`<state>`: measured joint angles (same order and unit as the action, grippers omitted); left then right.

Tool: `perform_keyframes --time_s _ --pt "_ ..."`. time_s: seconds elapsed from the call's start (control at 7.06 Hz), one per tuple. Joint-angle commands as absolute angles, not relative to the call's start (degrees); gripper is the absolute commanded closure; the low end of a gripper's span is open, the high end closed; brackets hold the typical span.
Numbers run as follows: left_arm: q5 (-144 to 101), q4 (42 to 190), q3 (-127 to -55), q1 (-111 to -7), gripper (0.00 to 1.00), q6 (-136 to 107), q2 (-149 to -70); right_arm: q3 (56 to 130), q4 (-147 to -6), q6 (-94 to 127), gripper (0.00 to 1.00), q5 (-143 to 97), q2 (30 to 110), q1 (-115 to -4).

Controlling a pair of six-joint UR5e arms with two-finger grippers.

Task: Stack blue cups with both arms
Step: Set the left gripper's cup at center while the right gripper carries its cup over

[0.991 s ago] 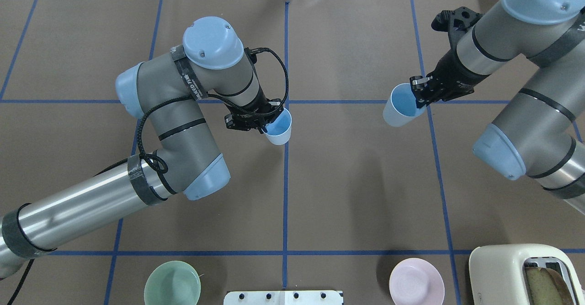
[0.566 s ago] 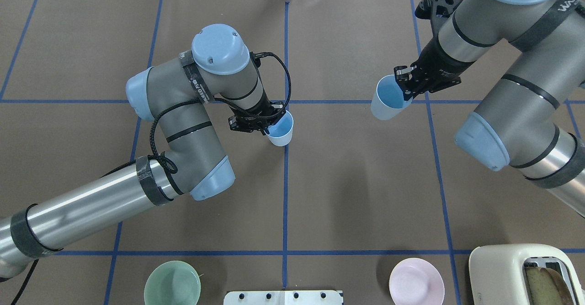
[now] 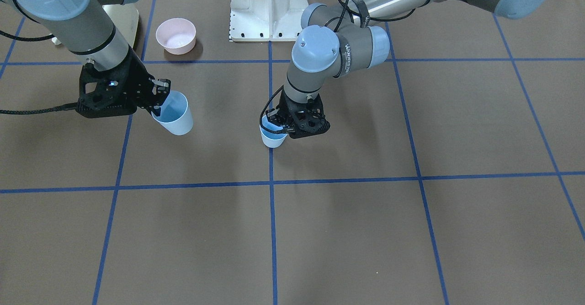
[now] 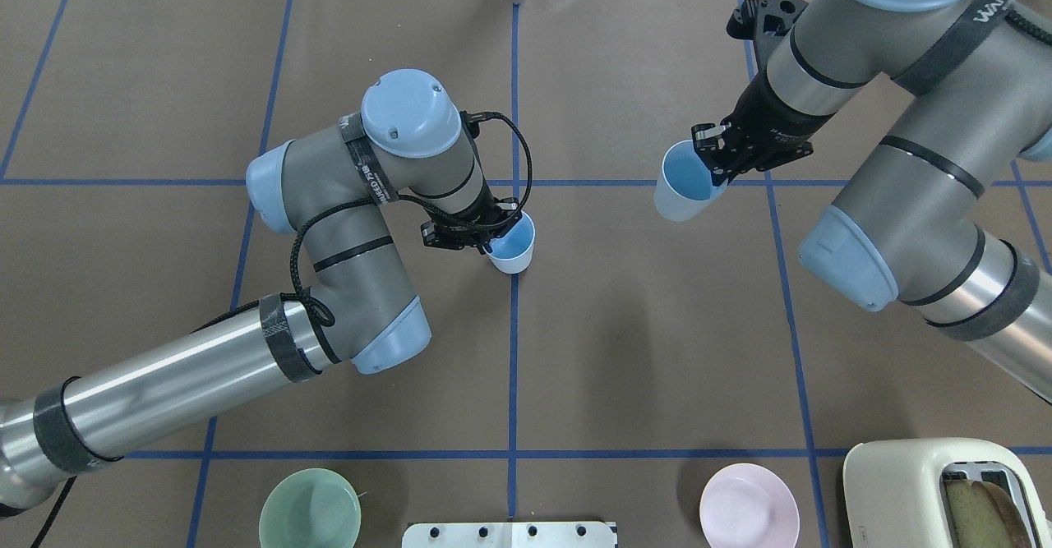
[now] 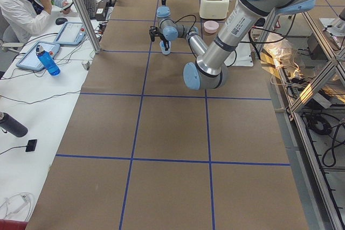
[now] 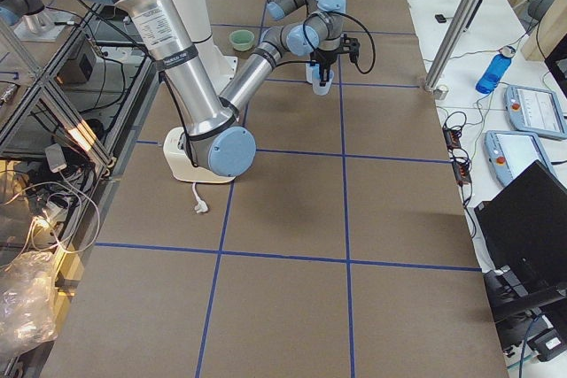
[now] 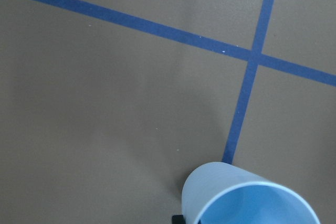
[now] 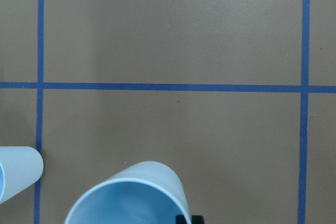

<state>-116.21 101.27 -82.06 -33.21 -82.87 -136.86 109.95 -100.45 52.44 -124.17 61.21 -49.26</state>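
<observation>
Two pale-blue cups are in view, one in each gripper. My left gripper is shut on the rim of one blue cup, upright and low over the centre grid line. It also shows in the front view and the left wrist view. My right gripper is shut on the rim of the other blue cup and holds it tilted in the air, to the right of the first. That cup also shows in the front view and the right wrist view.
A mint-green bowl and a pink bowl stand at the near edge, either side of the white base stand. A cream toaster with bread stands at the near right corner. Blue tape lines grid the brown table.
My right arm has carried its cup to the left, toward the centre. My left arm has lowered its cup a little. Both grips are unchanged.
</observation>
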Motion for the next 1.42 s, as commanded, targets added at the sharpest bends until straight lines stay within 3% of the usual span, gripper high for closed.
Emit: perform_keyframes --time_s 0.0,0.14,0.28,0.57,1.27 --pt "-116.19 103.35 -81.65 -32.70 0.69 -82.79 -136.85 109.78 -100.46 52.65 1.00 -123.32 61.00 -48.34" --pt "-116.19 104.32 -81.82 -32.87 0.20 -82.71 -136.67 109.78 -100.46 52.65 1.00 -123.31 60.65 -48.34" --pt "-116.28 104.24 -82.26 -33.31 0.05 -82.27 -136.76 109.78 -100.46 52.65 1.00 -123.31 60.12 -48.34" --pt "-120.55 103.54 -84.89 -37.50 0.03 -80.42 -135.54 108.64 -100.46 53.34 1.00 -123.31 57.59 -47.38" --pt "-130.78 98.63 -93.06 -49.03 0.02 -58.59 -123.68 102.22 -100.20 60.81 1.00 -118.21 48.27 -39.38"
